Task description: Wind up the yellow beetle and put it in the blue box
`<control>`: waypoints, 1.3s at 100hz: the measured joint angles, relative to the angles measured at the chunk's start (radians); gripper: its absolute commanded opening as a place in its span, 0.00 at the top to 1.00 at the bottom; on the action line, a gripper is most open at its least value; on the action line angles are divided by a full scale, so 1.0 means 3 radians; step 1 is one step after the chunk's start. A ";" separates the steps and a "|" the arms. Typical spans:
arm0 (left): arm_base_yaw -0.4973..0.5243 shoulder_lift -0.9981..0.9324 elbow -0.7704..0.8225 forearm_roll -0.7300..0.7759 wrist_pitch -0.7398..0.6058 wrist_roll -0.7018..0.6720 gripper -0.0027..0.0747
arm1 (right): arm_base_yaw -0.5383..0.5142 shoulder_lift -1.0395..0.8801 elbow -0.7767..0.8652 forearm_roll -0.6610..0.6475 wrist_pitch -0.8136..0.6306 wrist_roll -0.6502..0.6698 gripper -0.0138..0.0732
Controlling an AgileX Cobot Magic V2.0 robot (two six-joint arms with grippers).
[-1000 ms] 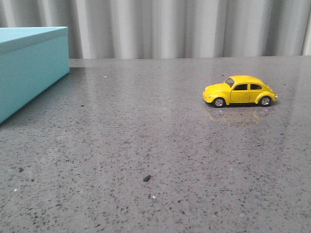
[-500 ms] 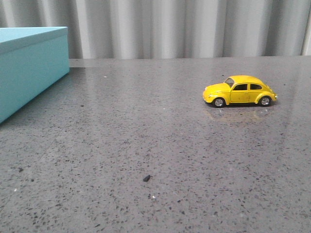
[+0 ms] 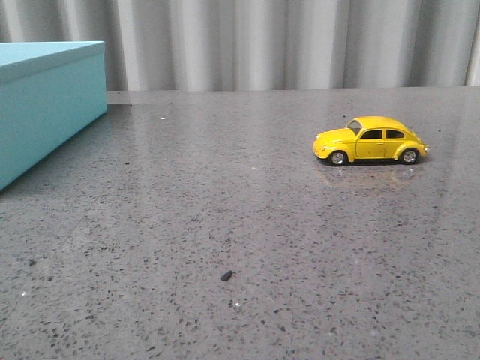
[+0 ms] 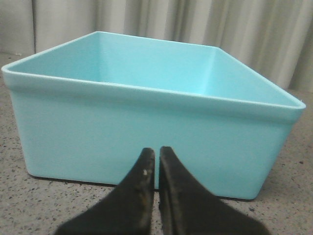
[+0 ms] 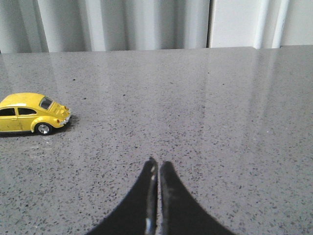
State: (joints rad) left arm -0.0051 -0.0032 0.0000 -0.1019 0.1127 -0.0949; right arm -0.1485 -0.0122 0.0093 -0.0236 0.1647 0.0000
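yellow beetle (image 3: 370, 140), blue box (image 3: 46, 101), no legible writing

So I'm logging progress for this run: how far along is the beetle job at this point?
Nothing looks done yet. The yellow beetle sits on the table, far from the blue box, which the left wrist view shows open-topped. Nothing is in hand: the left gripper and right gripper are both shut and empty, neither touching the car. Grasping, winding and putting it in the box all remain.
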 measured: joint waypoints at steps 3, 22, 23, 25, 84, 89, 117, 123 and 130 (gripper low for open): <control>0.0000 0.0000 0.0000 0.0000 0.0000 0.0000 0.99 | 0.0000 0.0000 0.0000 -0.0001 -0.0005 0.0000 0.89; 0.0000 0.0000 0.0000 -0.0002 -0.0001 0.0000 0.99 | 0.0000 0.0000 0.0000 -0.0001 -0.0028 0.0000 0.89; 0.0000 0.0000 0.0000 -0.0002 -0.0001 0.0000 0.99 | 0.0000 0.0000 0.0000 -0.0001 -0.0026 0.0000 0.89; 0.0000 0.0000 0.0000 -0.0008 -0.0007 0.0000 0.99 | 0.0000 0.0000 0.0000 -0.0001 -0.0032 0.0000 0.89; 0.0000 0.0007 -0.0272 -0.0204 -0.0020 0.0000 0.99 | 0.0000 0.0317 -0.0422 0.0168 0.0101 0.0000 0.89; 0.0000 0.0035 -0.0346 -0.0196 0.0016 0.0000 0.99 | 0.0000 0.0446 -0.0555 0.0168 0.0218 0.0000 0.89; 0.0000 0.0253 -0.0629 -0.0162 0.0165 0.0000 0.99 | 0.0000 0.1152 -0.1231 0.0168 0.1057 0.0000 0.89; 0.0000 0.0262 -0.0629 -0.0162 0.0101 0.0000 0.99 | 0.0000 0.1203 -0.1253 0.0183 0.1064 0.0000 0.89; 0.0000 0.0262 -0.0629 -0.0162 0.0032 0.0000 0.99 | 0.0000 0.1218 -0.1254 0.0206 0.1077 0.0000 0.89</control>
State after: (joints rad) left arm -0.0051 0.0753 -0.1886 -0.1504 0.1224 -0.0949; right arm -0.1485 0.3533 -0.3669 0.0381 0.4878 0.0000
